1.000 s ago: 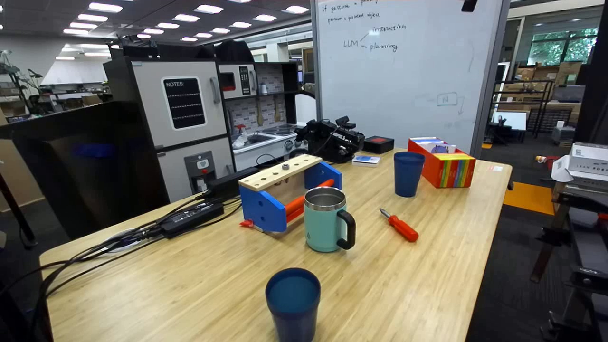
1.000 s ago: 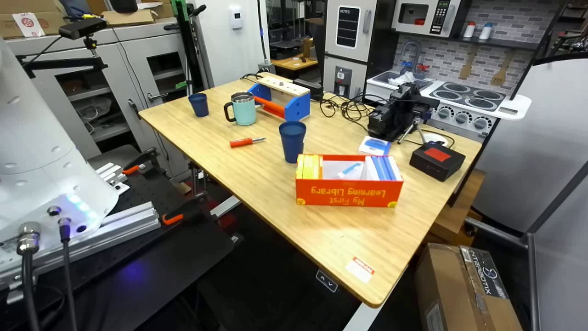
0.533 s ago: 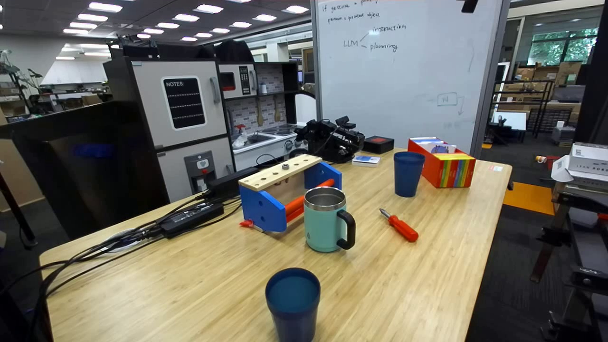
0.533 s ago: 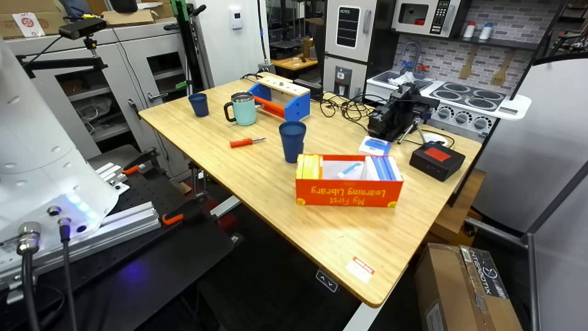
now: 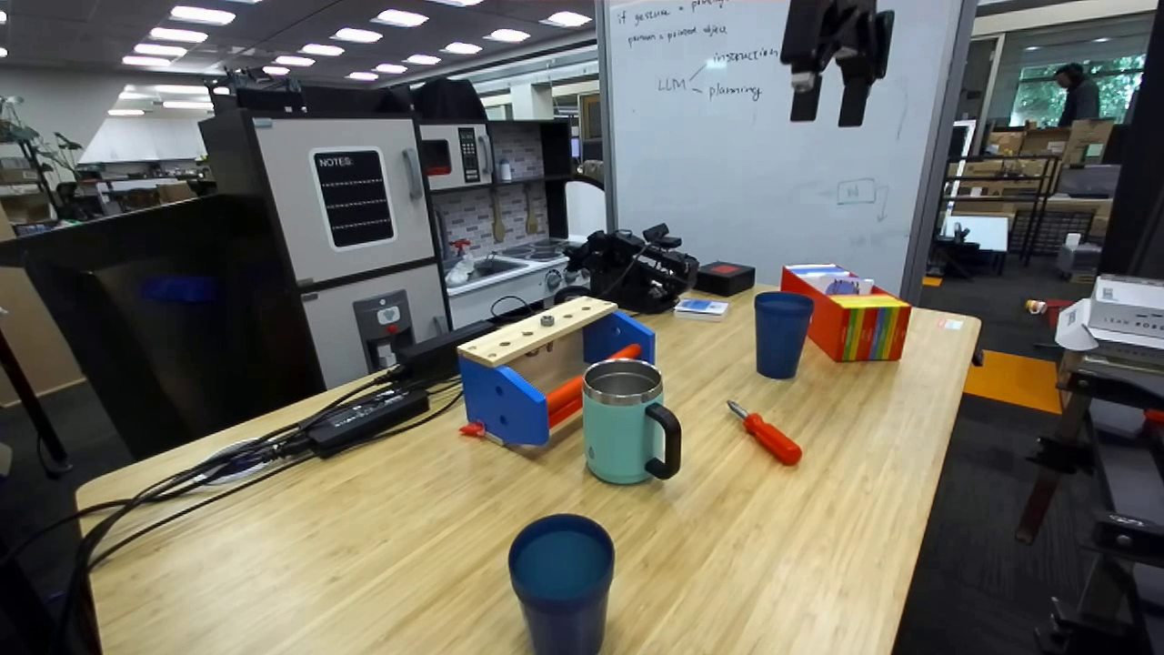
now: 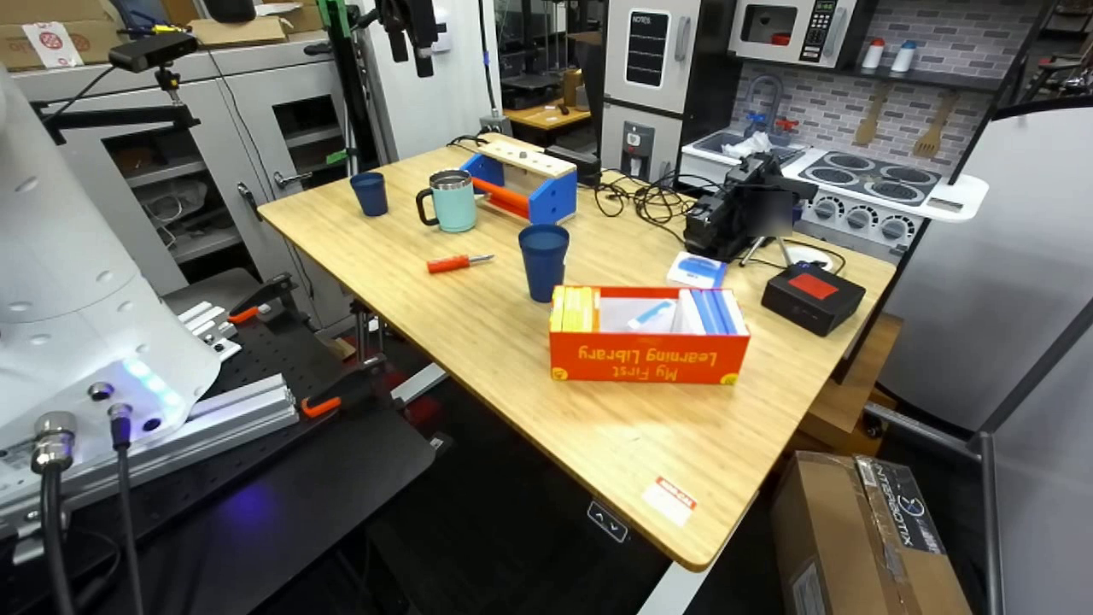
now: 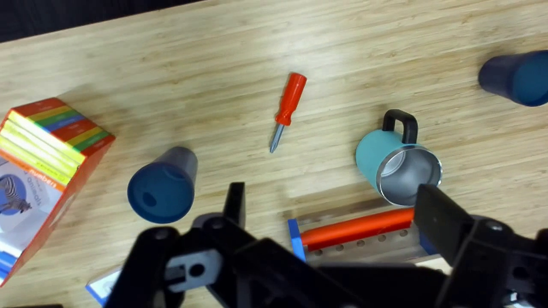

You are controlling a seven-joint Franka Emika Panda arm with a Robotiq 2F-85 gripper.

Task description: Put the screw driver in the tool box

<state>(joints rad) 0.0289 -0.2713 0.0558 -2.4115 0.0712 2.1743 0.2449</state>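
Observation:
The screw driver (image 5: 773,438) lies flat on the wooden table, with its red handle and metal shaft in plain sight. It also shows in an exterior view (image 6: 450,264) and in the wrist view (image 7: 292,96). The tool box (image 5: 518,407), blue-sided with a light holed wooden top and an orange-red bar, stands behind the teal mug. It shows in an exterior view (image 6: 552,199) and partly behind my fingers in the wrist view (image 7: 357,230). My gripper (image 5: 829,109) is open and empty, high above the table; it also shows in an exterior view (image 6: 412,63).
A teal mug (image 5: 623,432) stands in front of the tool box. Blue cups (image 5: 780,337) (image 5: 562,582) stand to either side. A red book box (image 6: 649,357), a bulky black device (image 6: 726,213), a small black box (image 6: 811,301) and cables (image 5: 364,423) are also on the table.
My gripper has come down into view at the top of both exterior views; before, only a small dark tip showed in one of them. The screw driver and tool box have not moved.

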